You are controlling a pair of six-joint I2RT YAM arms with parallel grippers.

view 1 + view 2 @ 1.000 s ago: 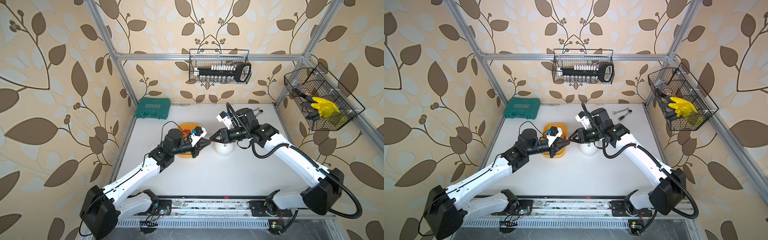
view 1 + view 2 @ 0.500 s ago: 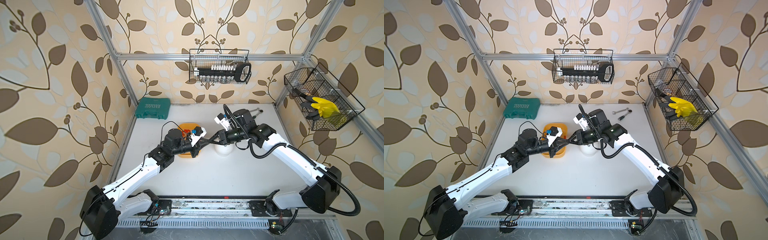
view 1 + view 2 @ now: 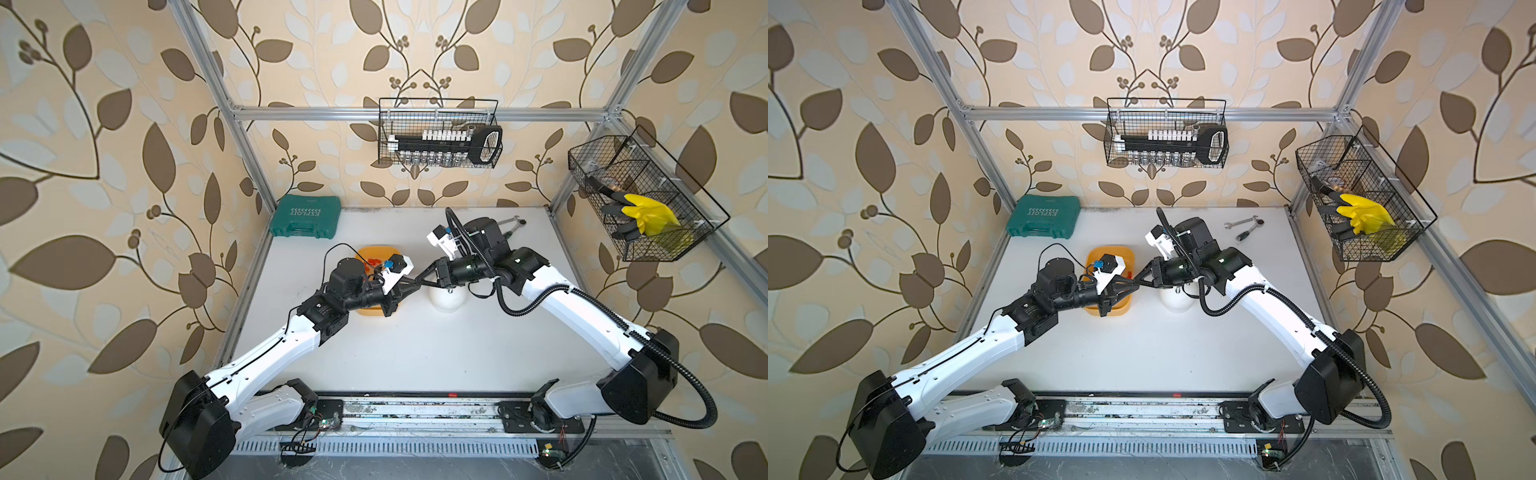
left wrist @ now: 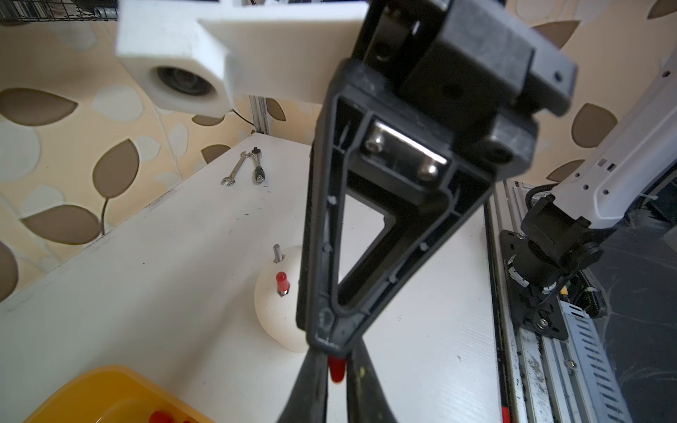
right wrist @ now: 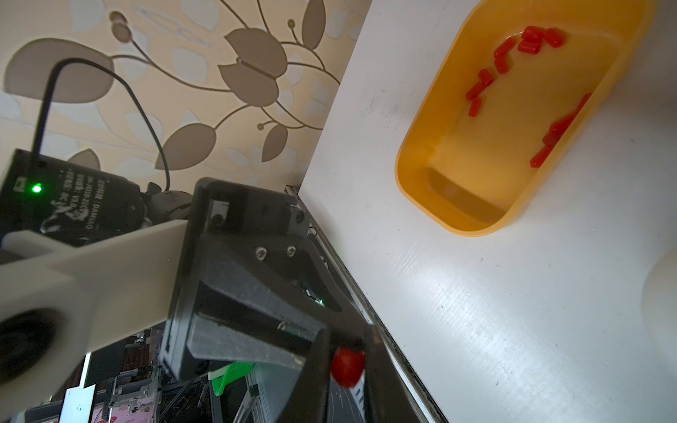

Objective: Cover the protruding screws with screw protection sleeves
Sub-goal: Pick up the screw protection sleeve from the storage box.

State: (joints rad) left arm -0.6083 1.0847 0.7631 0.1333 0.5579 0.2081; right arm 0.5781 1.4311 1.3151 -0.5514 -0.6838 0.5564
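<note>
Overhead stereo pair, close wrist views

On the table [image 3: 1163, 353], the tray [image 3: 1128, 305] lies left of the dome [image 3: 1177, 301] — sleeves [image 5: 505, 62] in it. Case [image 3: 1044, 216] back left, wrenches [image 3: 1241, 224] back right. Between tray and dome, left gripper [image 4: 336, 360] and right gripper [image 5: 348, 344] meet on one sleeve [image 5: 347, 364].

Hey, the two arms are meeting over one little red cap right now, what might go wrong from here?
1. The red sleeve sits in both the left tool and the right tool, in mid-air over the table; a badly timed release may drop it.
2. If it twists during the handover, it may sit crooked for the bare screw on the white dome.
</note>
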